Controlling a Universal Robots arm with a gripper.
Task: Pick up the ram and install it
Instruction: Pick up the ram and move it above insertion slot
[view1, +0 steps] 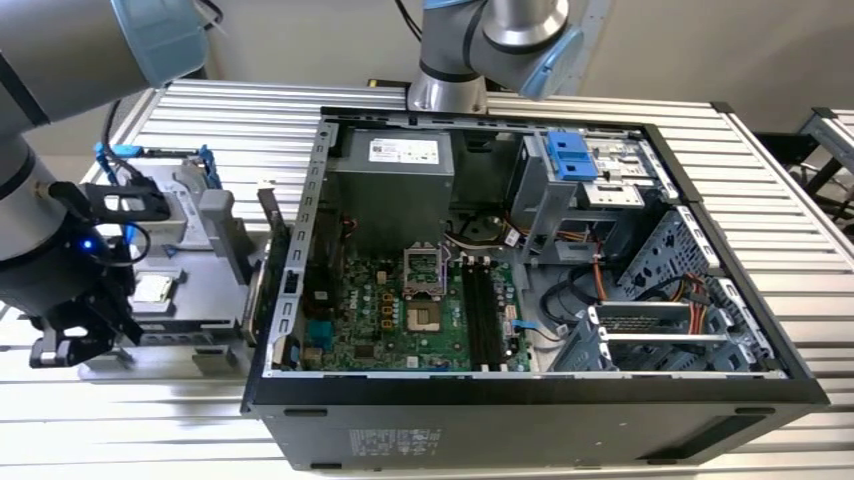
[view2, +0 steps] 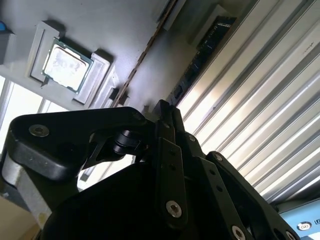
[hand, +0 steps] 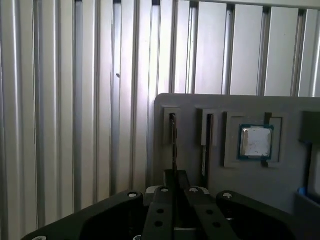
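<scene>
**A:** Exterior view first. Where is the tool?

**B:** At the lower left of the frame. The black tool (view1: 56, 352) hangs low by the edge of the grey moulded holder tray (view1: 200, 320), which sits on the ribbed metal worktop (view1: 781, 190). It is well apart from the open black computer case (view1: 534, 430) and the long black memory slots (view1: 487, 310) inside it.

**A:** And the second wrist view?

**B:** The ram (view2: 202, 52), a long, thin, dark board with small black chips, is held on edge in the closed tool, above the tray slot nearest the worktop ribs. Its length runs straight out from the tool (view2: 165, 112). A second thin board (view2: 149, 50) stands between it and the square silver processor chip (view2: 65, 62).

**A:** First wrist view?

**B:** The ram (hand: 173, 135) shows edge-on, in line with the tool (hand: 175, 182). The tool is closed on it. I judge this to be the pick. Press only the flat faces, and lift the board straight up so it does not nudge its neighbour.
</scene>
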